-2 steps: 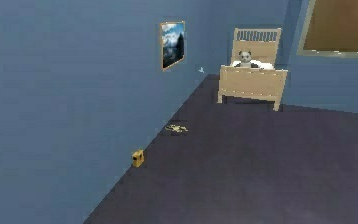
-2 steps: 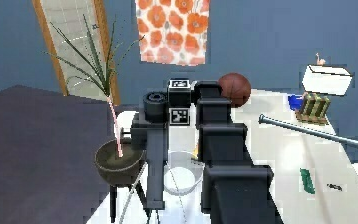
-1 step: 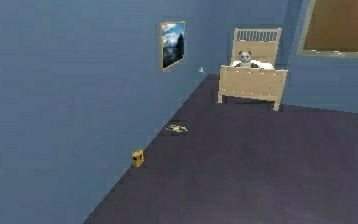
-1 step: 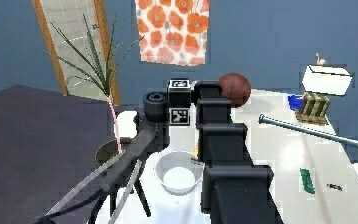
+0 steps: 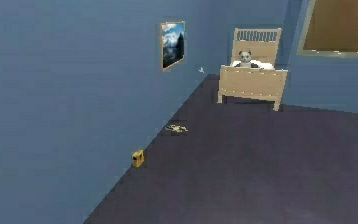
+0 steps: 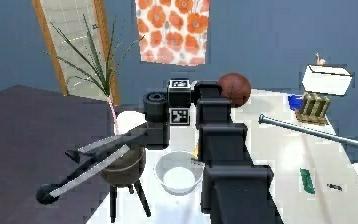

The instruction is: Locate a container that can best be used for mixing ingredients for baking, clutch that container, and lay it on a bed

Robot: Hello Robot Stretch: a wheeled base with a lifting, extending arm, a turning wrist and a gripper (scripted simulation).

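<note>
White bowl [image 6: 177, 173] by left edge of desk [image 6: 287, 140]: stiff, light, probably breakable; take by rim. Gripper [image 6: 59, 172] near stool [image 6: 122, 175]: holding nothing.

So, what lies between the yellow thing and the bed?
Forward view: a small pale yellowish thing on the floor between yellow thing and bed; the rest is bare.

Tiny indistinct floor object [image 5: 175, 127]

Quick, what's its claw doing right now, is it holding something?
Gripper: it holds nothing; a white bowl shows close by.
</note>
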